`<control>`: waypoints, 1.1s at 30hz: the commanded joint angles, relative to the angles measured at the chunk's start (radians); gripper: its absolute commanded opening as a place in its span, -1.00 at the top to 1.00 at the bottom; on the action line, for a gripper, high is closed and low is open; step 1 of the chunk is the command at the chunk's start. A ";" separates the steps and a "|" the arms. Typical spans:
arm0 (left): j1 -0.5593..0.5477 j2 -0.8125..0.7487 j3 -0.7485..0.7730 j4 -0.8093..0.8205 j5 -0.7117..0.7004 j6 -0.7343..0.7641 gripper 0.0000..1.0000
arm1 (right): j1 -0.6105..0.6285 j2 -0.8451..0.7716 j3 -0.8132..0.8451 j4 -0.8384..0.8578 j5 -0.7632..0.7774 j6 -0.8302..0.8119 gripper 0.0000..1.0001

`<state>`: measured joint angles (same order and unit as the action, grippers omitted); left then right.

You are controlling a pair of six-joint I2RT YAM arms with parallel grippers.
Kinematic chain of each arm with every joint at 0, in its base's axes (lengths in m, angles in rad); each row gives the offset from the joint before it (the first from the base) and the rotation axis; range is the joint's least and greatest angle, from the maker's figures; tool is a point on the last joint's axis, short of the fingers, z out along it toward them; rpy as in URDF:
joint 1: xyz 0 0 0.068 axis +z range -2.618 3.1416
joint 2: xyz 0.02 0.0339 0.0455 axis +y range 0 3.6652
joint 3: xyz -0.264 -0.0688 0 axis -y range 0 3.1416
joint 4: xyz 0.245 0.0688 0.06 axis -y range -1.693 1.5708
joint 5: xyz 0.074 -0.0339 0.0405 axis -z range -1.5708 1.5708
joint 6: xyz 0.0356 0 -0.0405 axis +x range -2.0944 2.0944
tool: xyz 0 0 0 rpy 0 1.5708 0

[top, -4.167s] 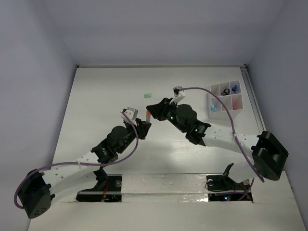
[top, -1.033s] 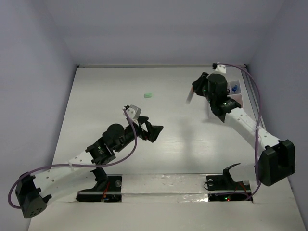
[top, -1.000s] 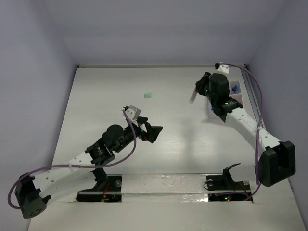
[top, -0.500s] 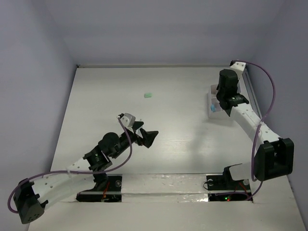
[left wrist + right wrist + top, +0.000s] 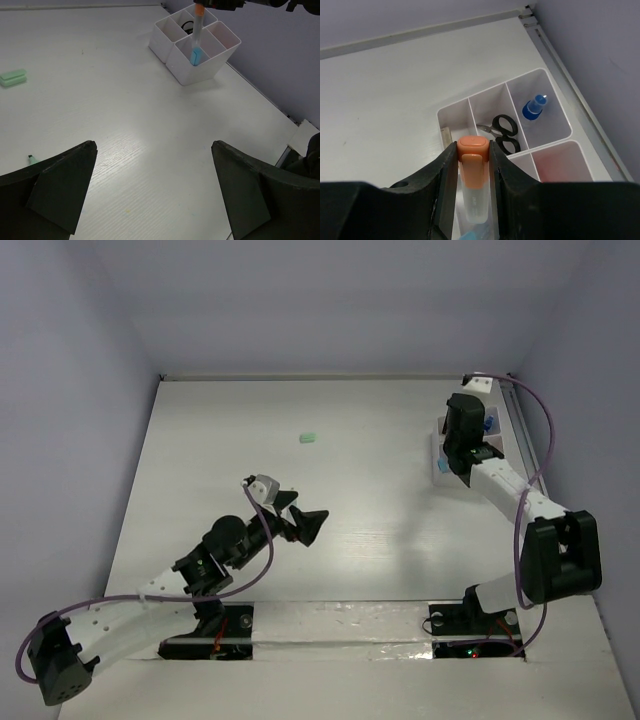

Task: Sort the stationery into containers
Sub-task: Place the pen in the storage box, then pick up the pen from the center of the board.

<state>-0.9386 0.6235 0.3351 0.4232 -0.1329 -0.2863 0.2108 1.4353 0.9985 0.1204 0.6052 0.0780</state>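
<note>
The white divided tray (image 5: 440, 428) stands at the far right. My right gripper (image 5: 472, 148) is shut on an orange-capped pen (image 5: 473, 172) and holds it upright, its lower end down inside a near compartment beside a blue item (image 5: 195, 56). Other compartments hold black scissors (image 5: 502, 131), a blue clip (image 5: 534, 107) and something pink (image 5: 560, 165). My left gripper (image 5: 155, 185) hangs open and holds nothing above the table's middle (image 5: 305, 525). A green eraser block (image 5: 309, 438) lies alone on the table, far left in the left wrist view (image 5: 12, 77).
A tiny mint piece (image 5: 32, 160) lies on the table beside my left finger. The back wall and a rail (image 5: 570, 70) run close behind and to the right of the tray.
My right arm has carried the pen from the table's middle right to the tray and lowered it into a compartment. My left arm has barely moved, its jaws opening a little wider.
</note>
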 commanded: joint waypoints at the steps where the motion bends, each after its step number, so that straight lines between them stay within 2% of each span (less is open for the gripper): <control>1: 0.000 0.004 -0.001 0.058 -0.011 0.001 -0.98 | 0.004 0.013 -0.024 0.078 -0.041 -0.001 1.00; 6: 0.000 0.013 -0.001 0.055 -0.027 0.001 -0.98 | 0.004 0.011 -0.058 0.081 -0.050 0.002 0.88; 9: 0.000 -0.001 -0.004 0.052 -0.046 -0.002 -0.98 | 0.004 0.011 -0.043 0.047 -0.027 0.006 0.67; 11: 0.000 -0.013 -0.007 0.051 -0.059 -0.004 -0.98 | 0.004 0.005 -0.032 0.027 -0.028 0.011 0.25; 12: 0.000 -0.019 -0.008 0.049 -0.063 -0.004 -0.98 | 0.004 0.002 -0.026 0.018 -0.031 0.016 -0.03; 15: 0.000 -0.034 -0.013 0.046 -0.086 -0.011 -0.98 | 0.004 -0.025 -0.012 -0.014 -0.057 0.037 -0.37; 20: 0.000 -0.067 -0.028 0.032 -0.167 -0.024 -0.98 | 0.025 -0.067 0.006 -0.062 -0.123 0.068 -0.48; 23: 0.000 -0.097 -0.031 0.011 -0.250 -0.045 -0.98 | 0.088 -0.099 0.017 -0.119 -0.231 0.146 -0.48; 26: 0.000 -0.140 -0.013 -0.030 -0.335 -0.080 -0.98 | 0.220 -0.082 0.020 -0.176 -0.362 0.225 -0.48; 29: 0.000 -0.195 0.019 -0.073 -0.393 -0.119 -0.98 | 0.381 0.035 0.049 -0.177 -0.481 0.340 -0.51; 31: 0.000 -0.235 0.042 -0.093 -0.412 -0.138 -0.98 | 0.500 0.171 0.130 -0.191 -0.504 0.358 -0.57; 33: 0.000 -0.269 0.056 -0.126 -0.430 -0.151 -0.98 | 0.565 0.262 0.199 -0.241 -0.493 0.374 -0.65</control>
<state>-0.9386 0.4000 0.3237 0.3138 -0.4877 -0.3927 0.6704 1.5738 1.1103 -0.0360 0.2031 0.3717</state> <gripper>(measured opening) 0.989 0.807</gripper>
